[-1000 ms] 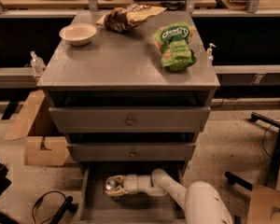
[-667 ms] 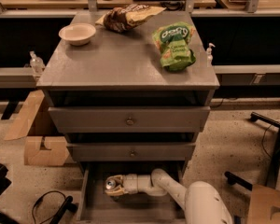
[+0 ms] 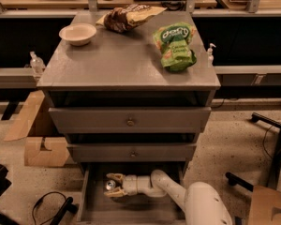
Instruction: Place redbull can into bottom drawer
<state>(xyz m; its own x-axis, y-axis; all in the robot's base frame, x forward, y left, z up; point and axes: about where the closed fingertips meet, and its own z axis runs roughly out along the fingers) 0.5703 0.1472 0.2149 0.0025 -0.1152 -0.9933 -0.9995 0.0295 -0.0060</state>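
- The claw (image 3: 112,185) sits low at the front of the cabinet (image 3: 129,121), inside its open bottom drawer (image 3: 85,197), with the fingers (image 3: 114,176) opening around the redbull can (image 3: 110,186).
- The redbull can lies sideways between the open fingers, left of the cabinet's middle, its shiny top facing the camera.
- The white arm (image 3: 178,196) reaches in from the cabinet's lower right.
- On the cabinet's worktop (image 3: 117,64): a bowl (image 3: 77,33) at the back left, a brown bag (image 3: 126,18) at the back middle, a green chip bag (image 3: 176,47) on the right.
- A cardboard box (image 3: 42,144) lies on the floor left of the cabinet.
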